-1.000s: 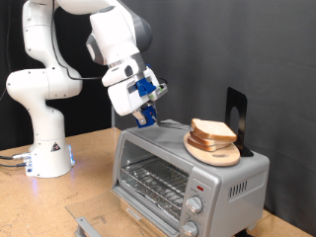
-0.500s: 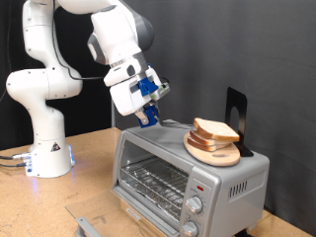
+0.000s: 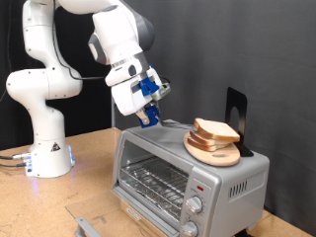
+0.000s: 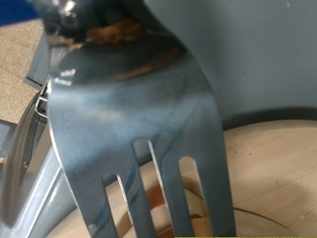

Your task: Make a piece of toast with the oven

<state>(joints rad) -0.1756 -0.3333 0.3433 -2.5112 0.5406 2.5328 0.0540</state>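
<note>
My gripper hangs over the end of the oven's top towards the exterior view's left, with its blue fingers pointing down. It is shut on a metal fork, which fills the wrist view with its tines towards a round wooden board. The silver-grey oven stands with its glass door folded down, its wire rack bare and two knobs on its front. A pile of bread slices lies on the board on top of the oven. No single slice of toast shows apart from the pile.
A black upright stand is on the oven's top behind the board. The robot's white base stands on the wooden table at the exterior view's left. A black curtain is behind.
</note>
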